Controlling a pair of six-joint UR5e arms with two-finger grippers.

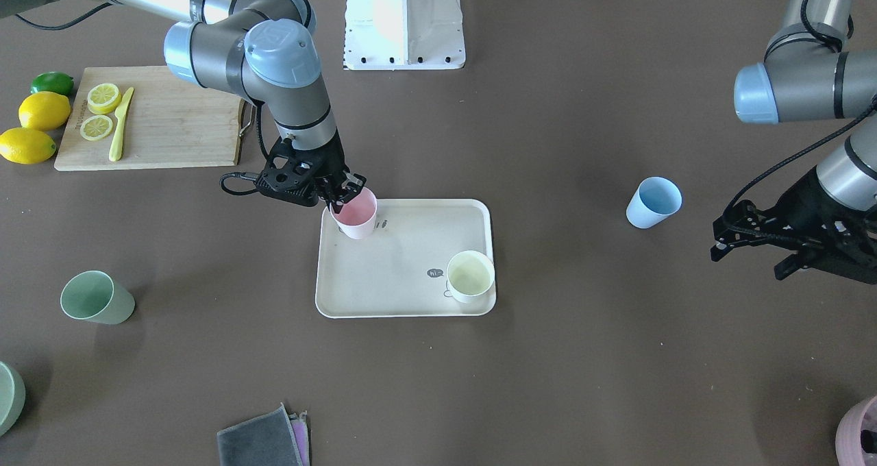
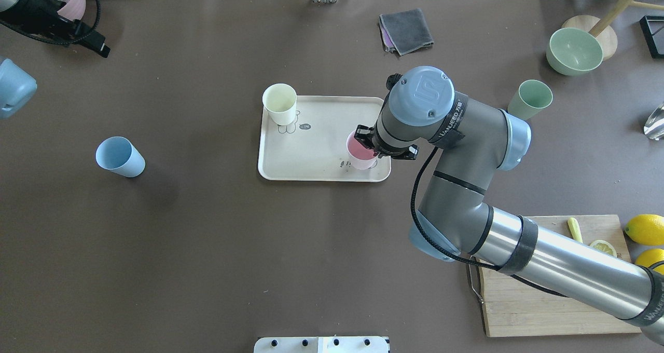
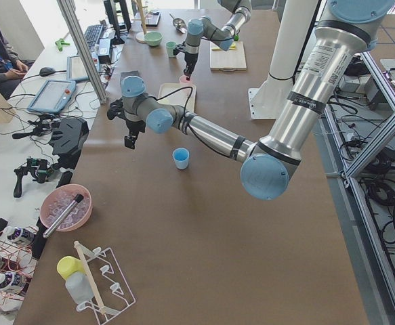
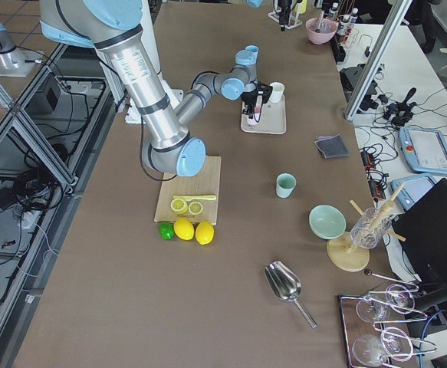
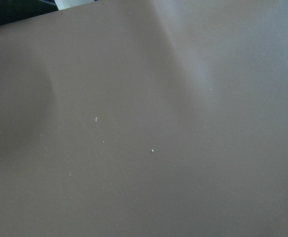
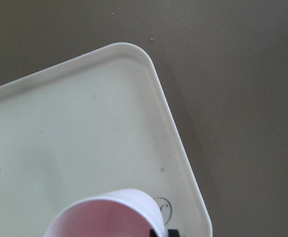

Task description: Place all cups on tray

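Note:
My right gripper (image 1: 346, 195) is shut on the rim of the pink cup (image 1: 356, 216), which stands upright at the corner of the cream tray (image 1: 404, 274) nearest the cutting board; whether it touches the tray I cannot tell. The right wrist view shows the pink cup's rim (image 6: 104, 217) over the tray (image 6: 84, 123). The cream-yellow cup (image 1: 470, 275) stands on the tray's opposite corner. The light blue cup (image 1: 653, 202) stands on the table on my left arm's side. The sage green cup (image 1: 96, 297) stands on the table on my right arm's side. My left gripper (image 1: 747, 260) is open and empty, beyond the blue cup.
A wooden cutting board (image 1: 171, 120) with lemon slices and a yellow knife lies near my right arm, with lemons (image 1: 42, 111) and a lime beside it. A green bowl (image 2: 573, 51) and a grey cloth (image 2: 407, 30) are at the far edge. A pink bowl (image 1: 860, 432) sits at the far left corner.

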